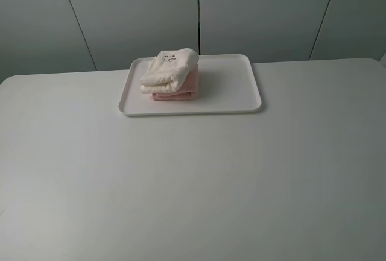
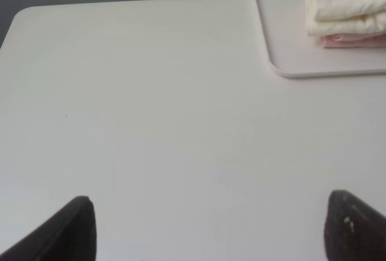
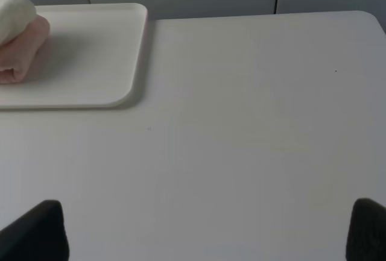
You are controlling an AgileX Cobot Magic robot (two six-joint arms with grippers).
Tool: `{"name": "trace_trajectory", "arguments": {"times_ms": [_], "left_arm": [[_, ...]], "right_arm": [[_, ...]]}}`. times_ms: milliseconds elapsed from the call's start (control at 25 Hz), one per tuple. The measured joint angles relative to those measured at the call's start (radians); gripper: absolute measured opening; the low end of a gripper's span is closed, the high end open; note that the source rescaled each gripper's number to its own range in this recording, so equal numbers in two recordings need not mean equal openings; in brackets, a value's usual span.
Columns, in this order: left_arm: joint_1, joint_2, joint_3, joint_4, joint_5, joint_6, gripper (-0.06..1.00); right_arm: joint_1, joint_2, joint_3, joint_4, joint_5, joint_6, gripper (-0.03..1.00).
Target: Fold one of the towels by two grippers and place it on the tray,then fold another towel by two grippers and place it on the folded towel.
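Looks basically done: the folded cream terry towel [image 1: 170, 70] sits stacked on the folded pale pink terry towel [image 1: 181, 90] in the flat white plastic tray [image 1: 232, 86], so the left gripper [image 2: 208, 228] and right gripper [image 3: 208, 231] hang spread wide and empty over the white table [image 1: 193, 182].

Count of things on the table

Two folded towels, one cream towel [image 1: 169, 70] and one pink towel [image 1: 181, 90] (stacked); one white tray [image 1: 229, 86]; two grippers, left gripper [image 2: 211, 228] and right gripper [image 3: 208, 231].

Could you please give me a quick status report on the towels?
Both grippers open, empty. Cream towel stacked on pink towel in tray. Nothing obstructing.
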Motion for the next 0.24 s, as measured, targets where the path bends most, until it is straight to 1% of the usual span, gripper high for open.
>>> {"name": "trace_trajectory", "arguments": {"times_ms": [240], "left_arm": [[0.0, 0.0, 0.0, 0.0, 0.0, 0.0, 0.97]], "right_arm": [[0.0, 0.0, 0.0, 0.0, 0.0, 0.0, 1.0]]}}
